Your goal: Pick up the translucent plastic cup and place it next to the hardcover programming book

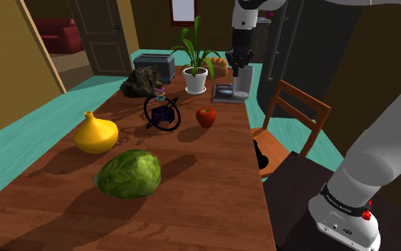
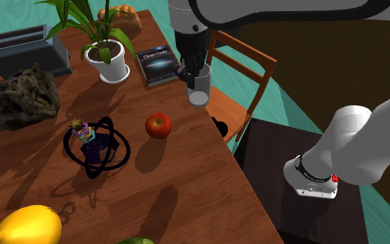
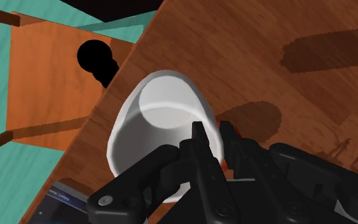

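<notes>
At the table's edge, the gripper is clasping the whitish cup by its rim wall, one finger inside. That grip is holding it upright for setting down. The cup is held in the air just beside the book, whose dark cover seems to read "Clean Code".

Wooden table, teal floor, wooden chair alongside, ochre wall, dark door, red sofa beyond
</notes>
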`<state>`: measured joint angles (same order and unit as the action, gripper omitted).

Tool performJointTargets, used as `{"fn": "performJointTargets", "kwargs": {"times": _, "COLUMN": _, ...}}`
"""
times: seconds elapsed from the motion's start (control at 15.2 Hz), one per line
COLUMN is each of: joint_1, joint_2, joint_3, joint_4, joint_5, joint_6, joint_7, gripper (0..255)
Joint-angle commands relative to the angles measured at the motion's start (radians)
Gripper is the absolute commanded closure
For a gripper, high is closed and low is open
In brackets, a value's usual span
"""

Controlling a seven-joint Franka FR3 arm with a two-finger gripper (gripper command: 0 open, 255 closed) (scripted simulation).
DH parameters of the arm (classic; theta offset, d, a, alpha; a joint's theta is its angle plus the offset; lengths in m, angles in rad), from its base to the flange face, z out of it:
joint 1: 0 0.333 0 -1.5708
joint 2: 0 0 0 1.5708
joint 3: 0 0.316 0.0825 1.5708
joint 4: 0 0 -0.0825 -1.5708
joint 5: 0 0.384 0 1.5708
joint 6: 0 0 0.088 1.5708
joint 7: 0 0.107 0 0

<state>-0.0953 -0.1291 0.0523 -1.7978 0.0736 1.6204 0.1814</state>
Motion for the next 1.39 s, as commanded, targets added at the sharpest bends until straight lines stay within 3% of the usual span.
{"fn": "performJointTargets", "kwargs": {"times": 0.0, "joint_1": -0.019, "joint_2": 0.044, "joint_3": -0.024, "joint_4": 0.052, "joint_5": -0.007, "joint_6": -0.011, "joint_7": -0.043, "gripper": 255}}
{"fn": "performJointTargets", "kwargs": {"times": 0.46, "joint_1": -0.084, "joint_2": 0.235, "joint_3": -0.090, "joint_4": 0.287, "joint_5": -0.013, "joint_6": -0.063, "joint_7": -0.170, "gripper": 255}}
{"fn": "performJointTargets", "kwargs": {"times": 0.86, "joint_1": -0.151, "joint_2": 0.450, "joint_3": -0.130, "joint_4": 0.586, "joint_5": 0.002, "joint_6": -0.153, "joint_7": -0.268, "gripper": 255}}
{"fn": "performJointTargets", "kwargs": {"times": 1.12, "joint_1": -0.211, "joint_2": 0.663, "joint_3": -0.145, "joint_4": 0.916, "joint_5": 0.022, "joint_6": -0.274, "joint_7": -0.321, "gripper": 255}}
{"fn": "performJointTargets", "kwargs": {"times": 1.19, "joint_1": -0.244, "joint_2": 0.811, "joint_3": -0.144, "joint_4": 1.168, "joint_5": 0.035, "joint_6": -0.378, "joint_7": -0.333, "gripper": 255}}
{"fn": "performJointTargets", "kwargs": {"times": 1.32, "joint_1": -0.236, "joint_2": 0.752, "joint_3": -0.144, "joint_4": 1.036, "joint_5": 0.028, "joint_6": -0.305, "joint_7": -0.338, "gripper": 255}}
